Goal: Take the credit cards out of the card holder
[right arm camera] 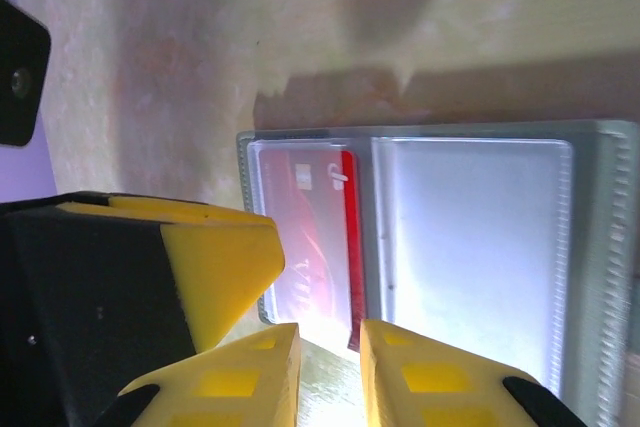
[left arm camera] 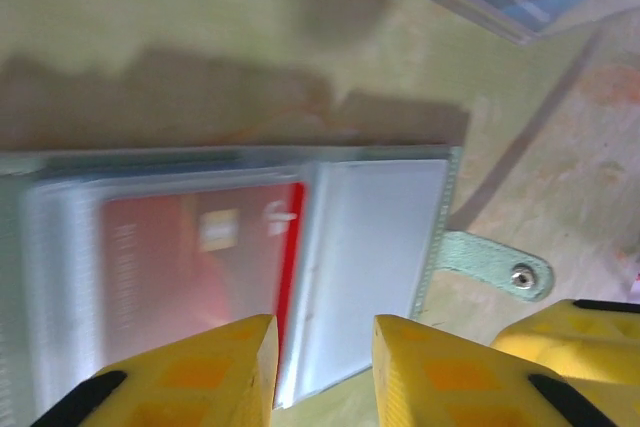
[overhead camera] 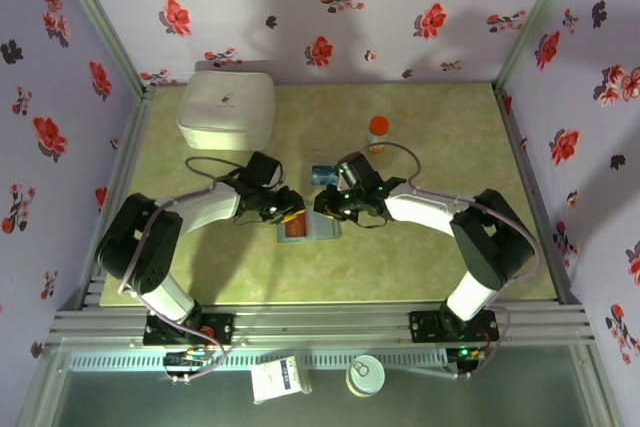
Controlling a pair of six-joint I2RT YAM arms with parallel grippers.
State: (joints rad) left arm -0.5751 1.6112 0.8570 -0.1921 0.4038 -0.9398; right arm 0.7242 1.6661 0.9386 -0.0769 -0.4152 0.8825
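The card holder (overhead camera: 318, 229) lies open on the green table between both grippers. A red credit card (left arm camera: 190, 247) sits in its left clear sleeve, and its red edge (right arm camera: 348, 237) pokes out towards the centre fold. The sleeve beside it (left arm camera: 375, 247) looks empty. A blue credit card (overhead camera: 322, 174) in a clear plastic case lies on the table just behind the holder. My left gripper (left arm camera: 325, 347) hovers over the holder's back edge by the red card, jaws slightly apart with nothing pinched. My right gripper (right arm camera: 330, 342) stands narrowly open over the empty sleeve's back edge, near the fold.
A large white box (overhead camera: 227, 107) stands at the back left. An orange-capped bottle (overhead camera: 378, 132) stands behind the right gripper. The holder's snap tab (left arm camera: 500, 269) sticks out on the table. Flowered walls close in three sides.
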